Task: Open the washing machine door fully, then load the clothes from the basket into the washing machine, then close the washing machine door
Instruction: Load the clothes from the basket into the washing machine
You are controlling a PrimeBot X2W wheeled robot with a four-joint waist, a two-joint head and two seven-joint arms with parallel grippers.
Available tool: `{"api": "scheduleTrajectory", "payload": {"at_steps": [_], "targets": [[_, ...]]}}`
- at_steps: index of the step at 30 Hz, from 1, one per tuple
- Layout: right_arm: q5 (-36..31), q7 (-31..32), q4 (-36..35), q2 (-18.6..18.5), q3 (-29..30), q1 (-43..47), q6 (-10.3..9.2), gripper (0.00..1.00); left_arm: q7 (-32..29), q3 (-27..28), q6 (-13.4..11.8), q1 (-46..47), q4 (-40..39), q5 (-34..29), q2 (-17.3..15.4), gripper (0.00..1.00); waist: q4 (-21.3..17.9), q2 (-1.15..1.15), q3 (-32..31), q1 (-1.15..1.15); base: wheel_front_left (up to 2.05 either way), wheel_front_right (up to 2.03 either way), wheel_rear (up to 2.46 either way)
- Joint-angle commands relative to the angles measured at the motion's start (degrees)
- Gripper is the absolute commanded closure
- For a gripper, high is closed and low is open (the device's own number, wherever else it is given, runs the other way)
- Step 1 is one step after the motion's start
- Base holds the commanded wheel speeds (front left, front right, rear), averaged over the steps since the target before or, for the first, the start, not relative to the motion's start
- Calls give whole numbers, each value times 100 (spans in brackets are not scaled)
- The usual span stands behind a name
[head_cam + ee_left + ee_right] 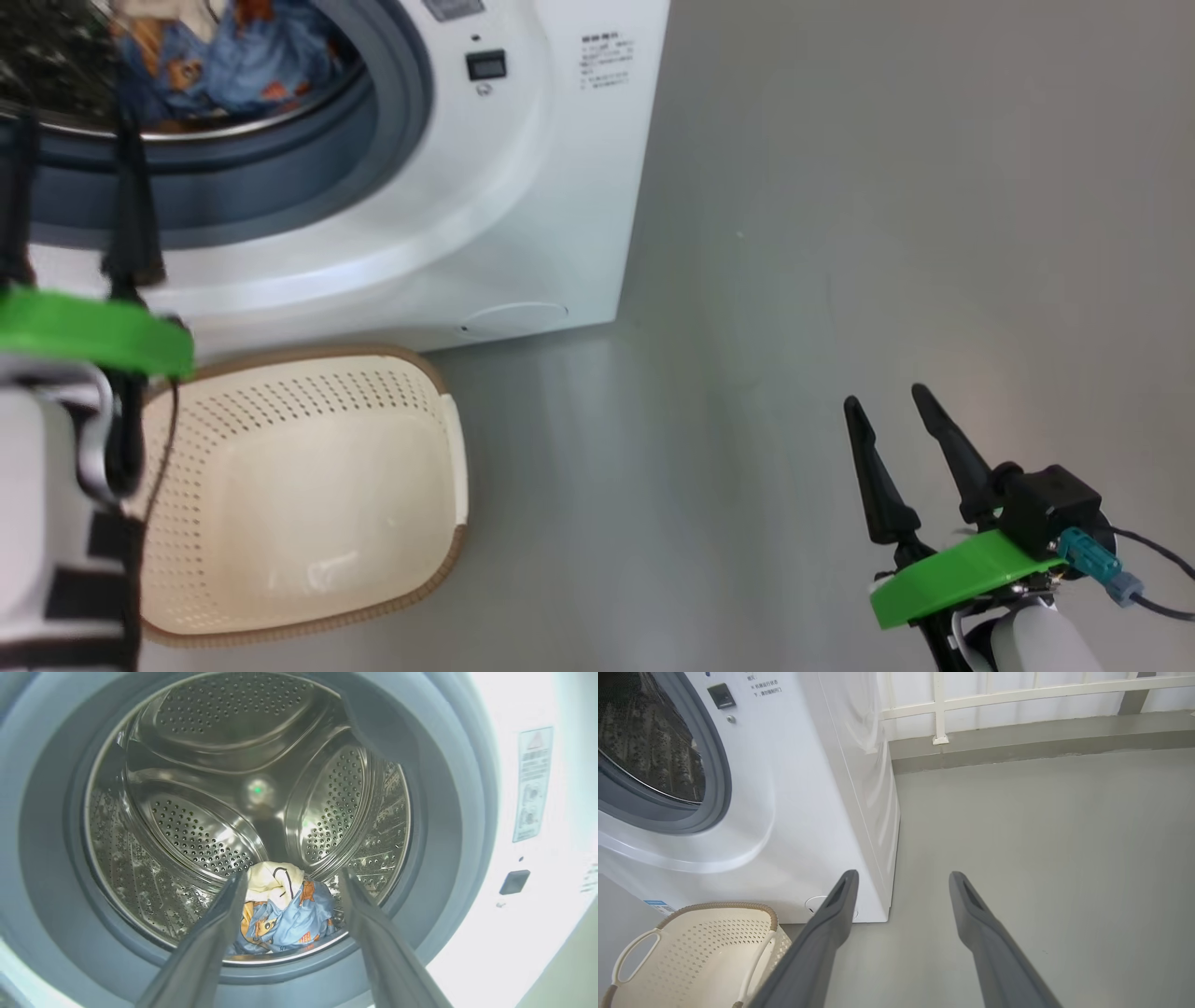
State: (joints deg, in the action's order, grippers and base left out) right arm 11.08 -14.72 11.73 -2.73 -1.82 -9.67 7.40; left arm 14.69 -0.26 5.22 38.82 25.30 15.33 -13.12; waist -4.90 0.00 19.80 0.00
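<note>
While washing machine [808,788] stands on grey floor [1041,835], white railing [1017,694] behind.

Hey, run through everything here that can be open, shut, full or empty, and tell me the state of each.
washing machine: mouth open, drum exposed.
clothes: in the drum, bunched at its bottom front.
basket: empty, upright on the floor before the machine.
left gripper: jaws open, empty, at the drum mouth.
right gripper: jaws open, empty, over the floor.
</note>
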Motion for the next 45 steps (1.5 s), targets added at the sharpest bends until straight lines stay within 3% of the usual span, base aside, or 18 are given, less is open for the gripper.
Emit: {"api": "scheduleTrajectory", "payload": {"at_steps": [1, 19, 33, 45], "targets": [[-36, -28, -141, -15, -118, 104, 9, 0, 30, 203, -57, -157, -260, -53, -193, 0, 141, 0, -235, 0, 0, 0, 0], [-197, -28, -274, -15, 52, 609, 9, 0, 30, 739, -108, -2724, -1959, -467, 441, 0, 485, 0, -1095, 0, 0, 0, 0], [-304, -28, -463, -15, 154, 843, 9, 0, 30, 1114, -123, -3942, -2269, -571, 826, 0, 536, 0, -1257, 0, 0, 0, 0], [-381, -28, -440, -15, 190, 952, 9, 0, 30, 1261, -220, -4383, -2354, -577, 980, 0, 472, 0, -1480, 0, 0, 0, 0]]}}
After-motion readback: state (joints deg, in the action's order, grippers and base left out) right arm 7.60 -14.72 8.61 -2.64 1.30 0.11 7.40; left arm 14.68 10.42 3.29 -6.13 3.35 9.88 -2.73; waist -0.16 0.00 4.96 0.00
